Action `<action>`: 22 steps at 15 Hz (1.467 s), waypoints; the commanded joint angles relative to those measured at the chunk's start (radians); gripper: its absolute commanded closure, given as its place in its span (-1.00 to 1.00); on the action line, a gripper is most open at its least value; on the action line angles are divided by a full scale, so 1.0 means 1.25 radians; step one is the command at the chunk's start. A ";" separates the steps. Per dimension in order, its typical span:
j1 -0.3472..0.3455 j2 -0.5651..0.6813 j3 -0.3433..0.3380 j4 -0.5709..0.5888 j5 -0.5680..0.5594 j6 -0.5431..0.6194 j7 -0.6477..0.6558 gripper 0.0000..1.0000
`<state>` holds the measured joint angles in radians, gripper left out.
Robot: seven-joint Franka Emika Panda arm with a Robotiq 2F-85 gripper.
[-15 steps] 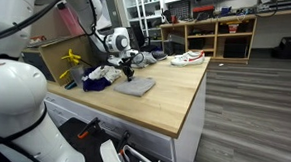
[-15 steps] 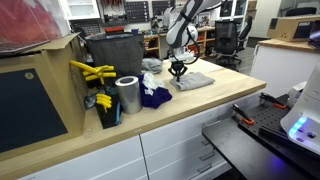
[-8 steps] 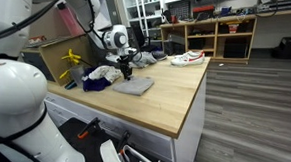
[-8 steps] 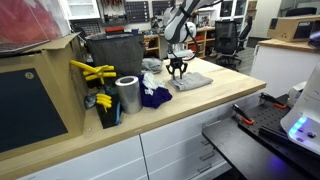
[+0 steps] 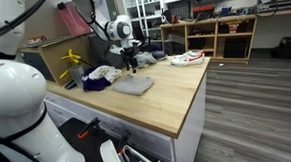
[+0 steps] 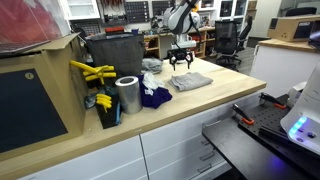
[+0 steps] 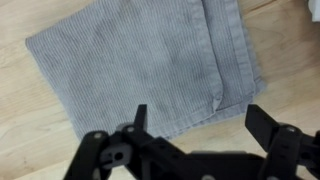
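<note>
Grey cloth (image 7: 140, 60) lies flat on the table (image 5: 174, 103), directly beneath the claw (image 7: 200, 125). A second ago the claw was down on it, pinched together; now it has lifted clear and stands wide apart, so the cloth looks released. Its long side runs roughly from finger to finger, slightly skewed, with the hemmed edge under one fingertip.

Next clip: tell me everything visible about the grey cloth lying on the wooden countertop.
The grey ribbed-fabric cloth lies flat on the light wooden countertop, folded into a rough rectangle with a hemmed flap layered along one side. It looks soft and slightly rumpled, its corners not quite square. Only the countertop touches it; the black gripper hangs above it with fingers spread, clear of the fabric.
</note>
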<state>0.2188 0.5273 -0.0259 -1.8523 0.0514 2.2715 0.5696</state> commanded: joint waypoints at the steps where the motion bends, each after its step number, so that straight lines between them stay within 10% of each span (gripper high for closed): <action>1: -0.011 0.022 0.000 0.028 0.016 -0.016 0.031 -1.00; 17: -0.011 0.136 0.019 0.143 0.075 -0.007 0.102 -1.00; 18: -0.010 0.141 0.020 0.144 0.079 -0.005 0.104 -0.53; 22: -0.008 0.152 0.020 0.145 0.089 -0.012 0.106 0.00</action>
<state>0.2084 0.7043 -0.0046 -1.6937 0.1414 2.2725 0.6757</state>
